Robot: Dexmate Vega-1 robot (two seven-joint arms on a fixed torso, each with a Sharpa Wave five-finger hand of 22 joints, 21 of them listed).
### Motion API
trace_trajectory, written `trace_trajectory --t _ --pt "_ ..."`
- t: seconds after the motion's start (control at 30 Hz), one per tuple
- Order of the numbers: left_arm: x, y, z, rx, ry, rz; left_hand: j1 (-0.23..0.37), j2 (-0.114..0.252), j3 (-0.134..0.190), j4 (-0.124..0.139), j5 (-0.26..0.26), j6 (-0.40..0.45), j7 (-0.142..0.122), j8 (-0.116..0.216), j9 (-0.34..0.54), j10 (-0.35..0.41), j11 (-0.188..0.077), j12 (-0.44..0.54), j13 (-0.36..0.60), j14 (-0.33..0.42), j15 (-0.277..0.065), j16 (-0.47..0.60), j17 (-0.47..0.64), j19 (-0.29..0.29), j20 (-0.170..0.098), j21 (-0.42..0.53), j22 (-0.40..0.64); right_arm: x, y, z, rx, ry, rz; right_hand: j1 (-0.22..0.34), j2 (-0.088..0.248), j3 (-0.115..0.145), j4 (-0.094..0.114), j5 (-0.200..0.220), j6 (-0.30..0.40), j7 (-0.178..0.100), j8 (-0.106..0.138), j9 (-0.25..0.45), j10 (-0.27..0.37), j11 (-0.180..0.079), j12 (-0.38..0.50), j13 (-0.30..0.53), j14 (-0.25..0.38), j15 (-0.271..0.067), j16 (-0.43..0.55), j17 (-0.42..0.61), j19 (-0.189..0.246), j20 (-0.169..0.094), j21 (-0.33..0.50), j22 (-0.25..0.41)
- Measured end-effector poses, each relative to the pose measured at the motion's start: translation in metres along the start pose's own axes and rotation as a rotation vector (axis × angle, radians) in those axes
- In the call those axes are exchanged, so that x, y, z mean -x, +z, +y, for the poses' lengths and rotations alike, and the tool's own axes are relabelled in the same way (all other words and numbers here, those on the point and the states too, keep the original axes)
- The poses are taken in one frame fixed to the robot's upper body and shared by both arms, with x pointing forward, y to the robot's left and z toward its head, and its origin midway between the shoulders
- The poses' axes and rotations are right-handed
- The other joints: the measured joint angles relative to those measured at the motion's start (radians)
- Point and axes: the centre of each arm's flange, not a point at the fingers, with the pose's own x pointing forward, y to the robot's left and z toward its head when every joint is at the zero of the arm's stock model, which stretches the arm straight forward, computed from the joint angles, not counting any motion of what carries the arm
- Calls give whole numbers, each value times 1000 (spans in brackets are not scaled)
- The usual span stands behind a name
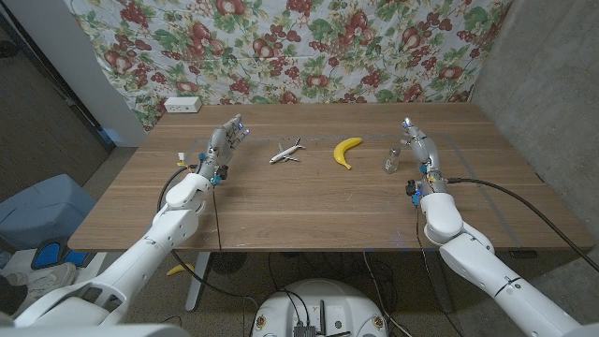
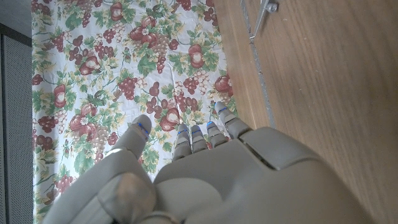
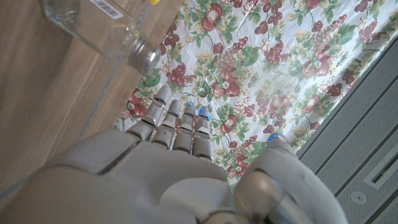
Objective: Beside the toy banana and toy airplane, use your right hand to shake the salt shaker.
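From the lower corners of the head view the two white arms reach up over the wooden surface (image 1: 309, 211). The left hand (image 1: 223, 143) stands left of centre with its fingers apart and nothing in them; the left wrist view shows those fingers (image 2: 194, 138) stretched out toward the flowered cloth. The right hand (image 1: 417, 142) stands right of centre, also spread and holding nothing, its fingers (image 3: 177, 121) extended in the right wrist view.

Just left of the right hand in the head view stands the salt shaker (image 1: 392, 160), a small clear glass bottle with a metal cap, upright and apart from the fingers; the right wrist view shows it (image 3: 102, 28) close beyond the fingertips. Left of it lies the toy banana (image 1: 347, 152), and further left, near the frame's centre, the white toy airplane (image 1: 286, 152).

At the far edge, upper left, a white power strip (image 1: 182, 106) lies before the fruit-patterned cloth (image 1: 309, 47).
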Motion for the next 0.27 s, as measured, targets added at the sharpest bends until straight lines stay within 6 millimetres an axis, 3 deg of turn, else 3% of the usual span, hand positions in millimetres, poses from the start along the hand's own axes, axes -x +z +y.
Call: trace_trajectory --t 0.27 --pt "5 0 7 4 -14 4 0 0 0 0 0 0 0 0 0 0 0 0 0 0 0 0 0 0 0 0 0 6 11 -7 -45 -36 -41 -4 4 3 -3 0 9 9 0 -2 15 7 5 -22 -7 7 0 -38 -24 -1 -42 0"
